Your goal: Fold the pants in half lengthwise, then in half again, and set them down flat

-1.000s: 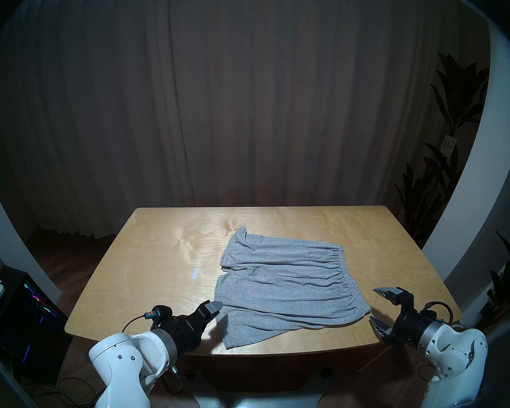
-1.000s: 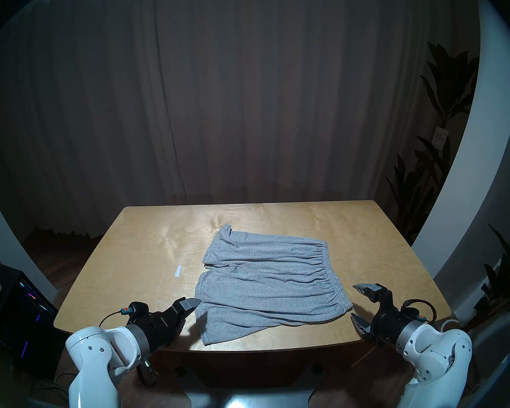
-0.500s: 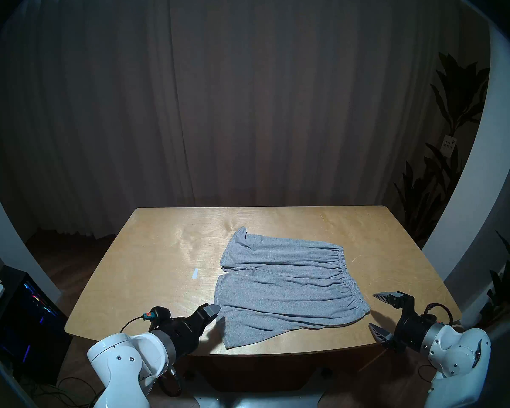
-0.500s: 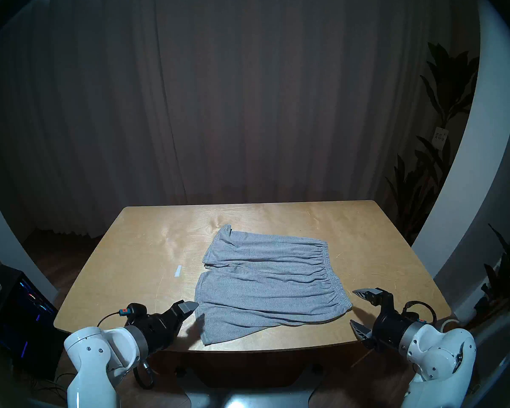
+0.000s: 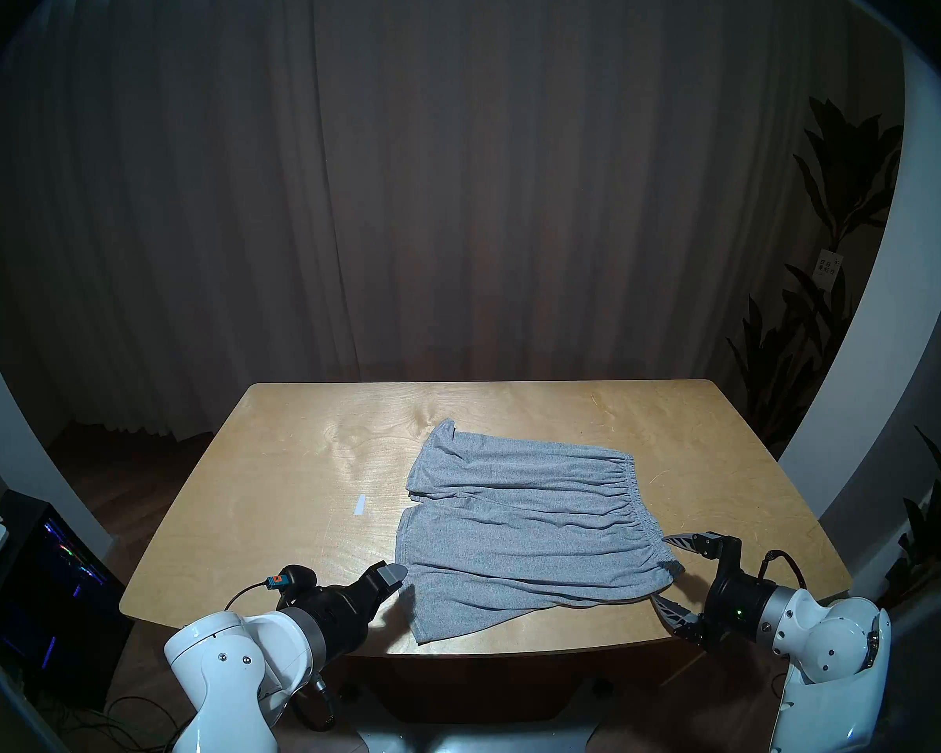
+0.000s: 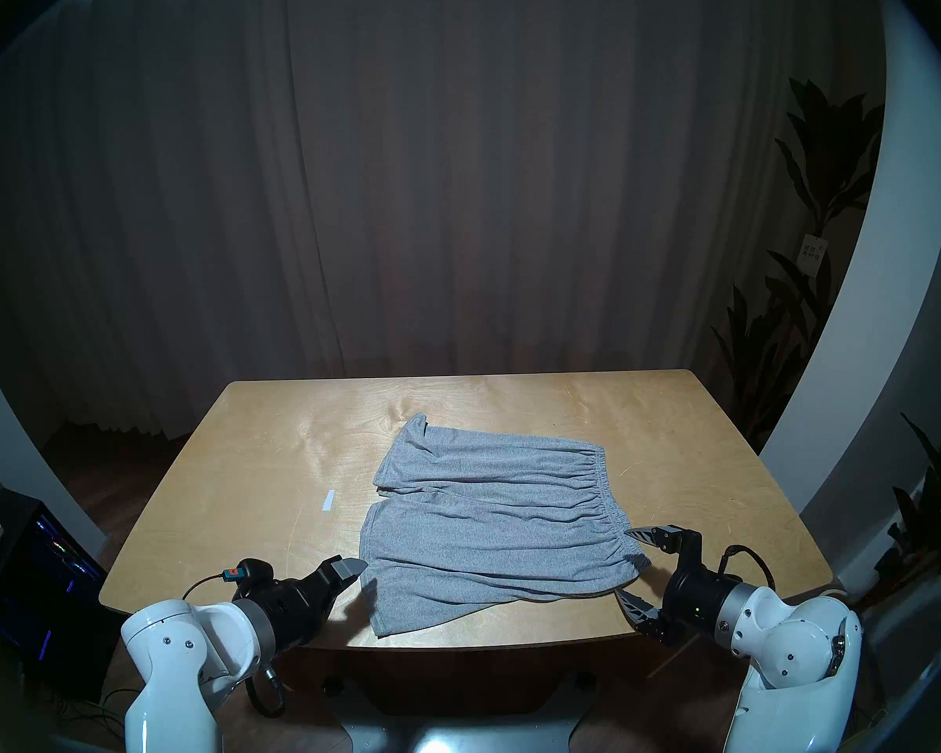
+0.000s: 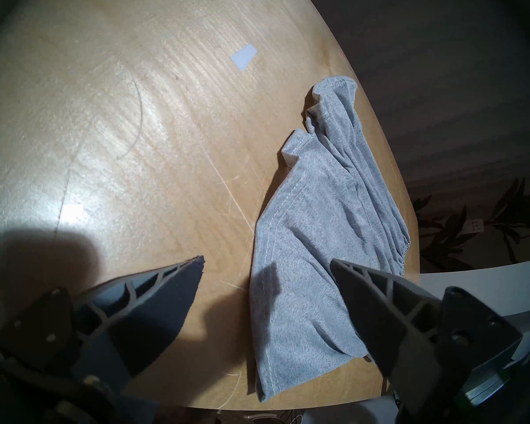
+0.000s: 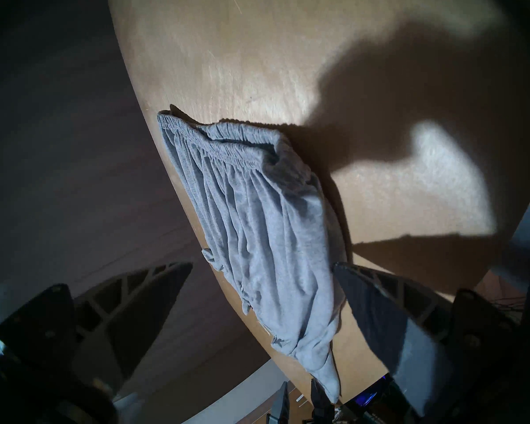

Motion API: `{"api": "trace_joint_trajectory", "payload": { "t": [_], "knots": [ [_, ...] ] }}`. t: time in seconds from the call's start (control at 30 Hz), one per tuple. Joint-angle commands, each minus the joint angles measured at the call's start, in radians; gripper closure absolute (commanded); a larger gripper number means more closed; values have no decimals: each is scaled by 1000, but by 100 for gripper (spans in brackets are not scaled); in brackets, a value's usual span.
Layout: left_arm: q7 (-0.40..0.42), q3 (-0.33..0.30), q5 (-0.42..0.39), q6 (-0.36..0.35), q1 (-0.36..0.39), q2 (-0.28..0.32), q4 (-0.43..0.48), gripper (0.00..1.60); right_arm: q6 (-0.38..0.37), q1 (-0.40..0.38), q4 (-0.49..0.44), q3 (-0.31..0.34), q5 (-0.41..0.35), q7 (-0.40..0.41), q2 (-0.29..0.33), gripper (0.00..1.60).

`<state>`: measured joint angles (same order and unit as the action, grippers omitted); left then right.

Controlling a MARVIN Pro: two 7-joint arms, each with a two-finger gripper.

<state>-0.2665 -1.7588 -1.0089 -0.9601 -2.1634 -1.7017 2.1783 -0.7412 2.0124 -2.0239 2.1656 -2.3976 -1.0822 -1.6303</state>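
The left tool [image 5: 400, 575] is wide open and holds nothing, just beside the leg hem at 8 o'clock. The right tool [image 5: 669, 572] is wide open too, around the waistband corner at 4 o'clock. The pants [image 5: 522, 534] lie spread on the worktop [image 5: 273, 491].

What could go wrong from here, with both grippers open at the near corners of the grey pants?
1. The heather-grey knit pants lie in loose layers near the left gripper; it may pinch only the top layer, so the fold sags.
2. The right gripper straddles the bunched waistband corner; it may grab unevenly and skew the fold.
3. The near hem lies close to the edge of the wooden table; a pull might drag cloth off.
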Motion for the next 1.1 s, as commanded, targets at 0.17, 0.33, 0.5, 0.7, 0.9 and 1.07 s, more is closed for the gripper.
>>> {"api": "trace_joint_trajectory", "payload": {
  "t": [0.17,0.33,0.5,0.7,0.9,1.07],
  "knots": [
    [2,51,-11,0,52,90,-70,0,150,-18,33,-37,-210,-188,99,0],
    [2,72,-22,0,75,135,-102,0,217,-19,56,-51,-300,-243,146,0],
    [3,96,-50,0,100,186,-128,0,282,-32,77,-65,-396,-316,188,0],
    [7,122,-100,0,124,259,-159,0,347,-59,105,-81,-477,-390,221,0],
    [-14,142,-151,0,146,318,-184,0,385,-98,128,-85,-482,-401,240,0],
    [-17,123,-167,0,139,317,-177,0,393,-125,79,-27,-482,-401,249,0]
  ]
}}
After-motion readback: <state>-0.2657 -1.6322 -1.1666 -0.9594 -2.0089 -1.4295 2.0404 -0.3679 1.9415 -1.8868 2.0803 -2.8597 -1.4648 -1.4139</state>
